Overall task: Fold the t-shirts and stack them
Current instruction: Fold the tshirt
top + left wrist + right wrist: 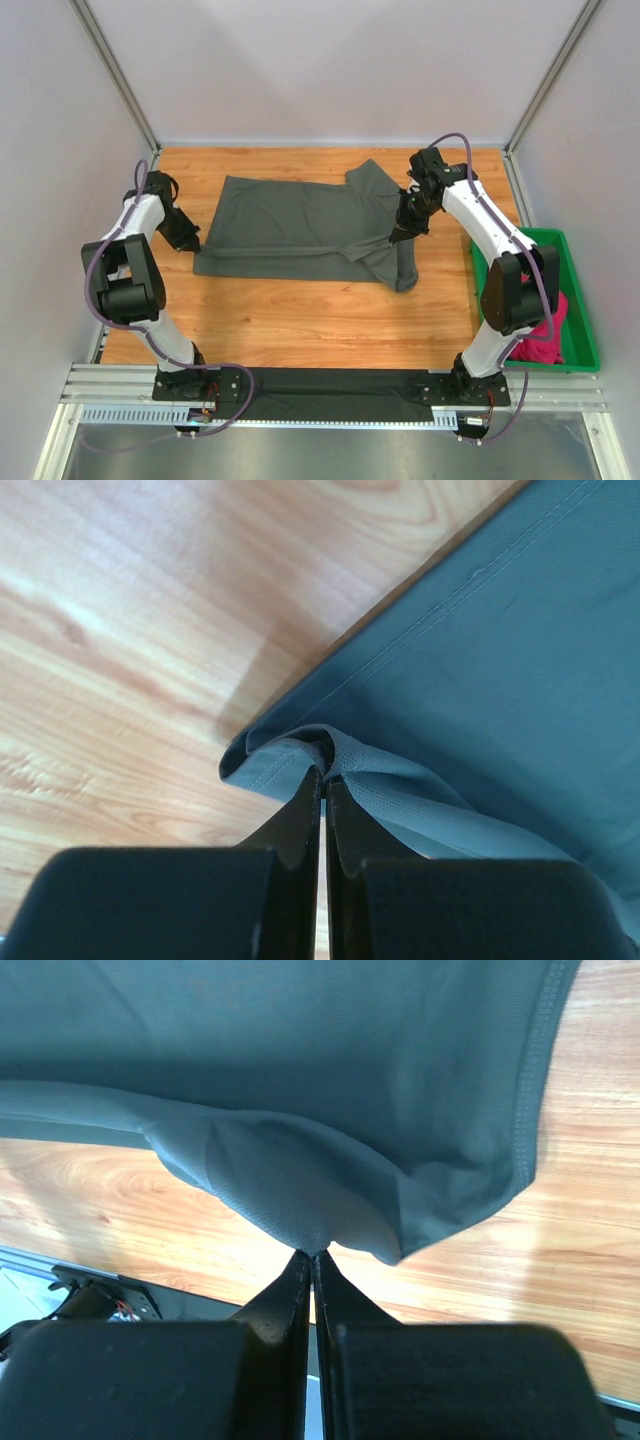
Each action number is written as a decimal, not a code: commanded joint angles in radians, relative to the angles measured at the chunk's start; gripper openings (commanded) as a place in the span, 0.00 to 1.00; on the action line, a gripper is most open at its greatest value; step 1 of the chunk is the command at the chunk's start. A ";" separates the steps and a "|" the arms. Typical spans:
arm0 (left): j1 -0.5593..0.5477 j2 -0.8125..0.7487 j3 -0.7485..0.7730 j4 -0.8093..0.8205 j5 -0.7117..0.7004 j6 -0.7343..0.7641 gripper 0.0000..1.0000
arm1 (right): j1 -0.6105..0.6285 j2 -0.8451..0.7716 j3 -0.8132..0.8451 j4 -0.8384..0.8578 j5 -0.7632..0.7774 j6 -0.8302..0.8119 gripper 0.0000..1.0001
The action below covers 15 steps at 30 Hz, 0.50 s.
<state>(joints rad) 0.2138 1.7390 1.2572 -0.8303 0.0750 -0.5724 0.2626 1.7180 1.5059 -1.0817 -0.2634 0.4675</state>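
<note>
The dark charcoal grey t-shirt (300,225) lies spread across the wooden table, its sleeve end to the right. My left gripper (189,240) is shut on the shirt's left hem corner (300,755) just above the table. My right gripper (398,232) is shut on a pinch of the shirt's cloth (300,1200) at its right end and holds it a little above the wood. The magenta-pink t-shirt (545,335) lies bunched in the green tray, behind the right arm.
The green plastic tray (575,290) stands at the table's right edge. White walls and aluminium frame posts (115,80) enclose the table. A black mat (330,392) lies between the arm bases at the near edge.
</note>
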 commanded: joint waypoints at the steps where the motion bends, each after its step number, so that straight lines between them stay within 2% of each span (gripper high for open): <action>1: -0.027 0.036 0.064 -0.015 0.012 0.020 0.00 | -0.026 0.011 0.030 -0.034 0.000 -0.038 0.00; 15: -0.047 0.132 0.174 -0.036 -0.006 0.017 0.00 | -0.068 0.100 0.017 -0.007 -0.053 -0.052 0.00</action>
<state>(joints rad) 0.1688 1.8511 1.3769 -0.8528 0.0772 -0.5728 0.1982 1.7859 1.5051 -1.1015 -0.2855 0.4385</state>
